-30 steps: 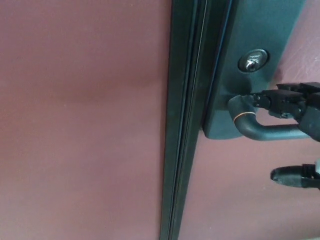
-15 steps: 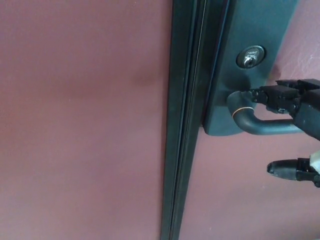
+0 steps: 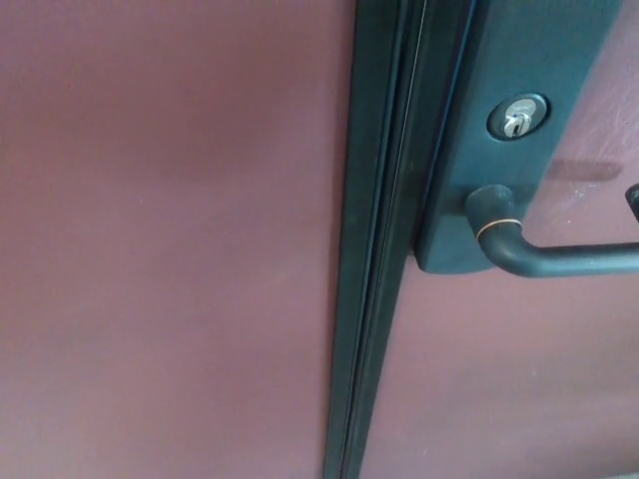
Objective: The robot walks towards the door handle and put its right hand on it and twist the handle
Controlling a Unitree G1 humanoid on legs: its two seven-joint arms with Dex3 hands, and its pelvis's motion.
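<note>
We see the door handle (image 3: pixel 559 257) lying level, running out rightward toward our right hand (image 3: pixel 633 198), whose fingers we cannot tell.

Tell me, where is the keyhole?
In the head view, the keyhole is at the upper right, on the dark plate, just above the handle.

Single head view, looking close and slightly tilted at a reddish-brown door (image 3: pixel 170 249), dark vertical metal door edge (image 3: pixel 384 239), dark curved lever handle (image 3: pixel 539 254) at right.
</note>
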